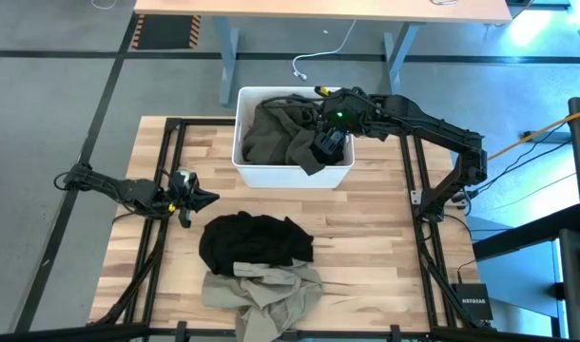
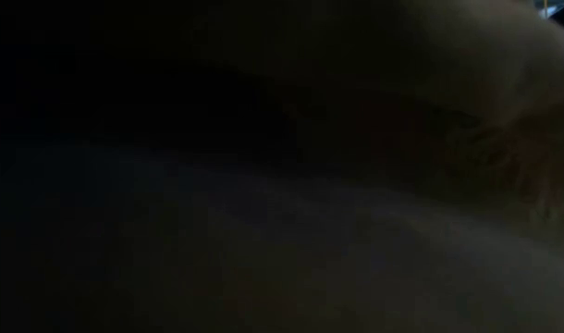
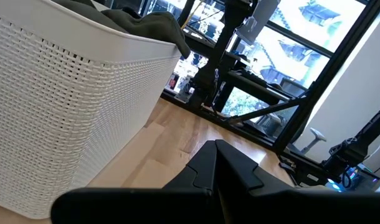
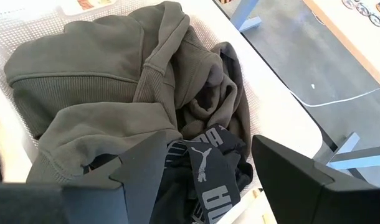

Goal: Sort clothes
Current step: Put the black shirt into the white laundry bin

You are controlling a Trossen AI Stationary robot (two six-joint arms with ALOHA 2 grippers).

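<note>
A dark olive garment fills the white bin at the table's far middle; it also shows in the right wrist view. A black garment with white lettering lies on it at the bin's near right corner. My right gripper is open just above that black garment, one finger on either side. Another black garment lies heaped on the table, and a khaki-beige one lies against its near side. My left gripper is shut and empty, low over the table's left. No pink checked shirt shows.
The bin's woven wall stands close in front of my left gripper, with olive cloth hanging over its rim. The low view is dark and shows nothing I can name. Bare wood lies to the table's right.
</note>
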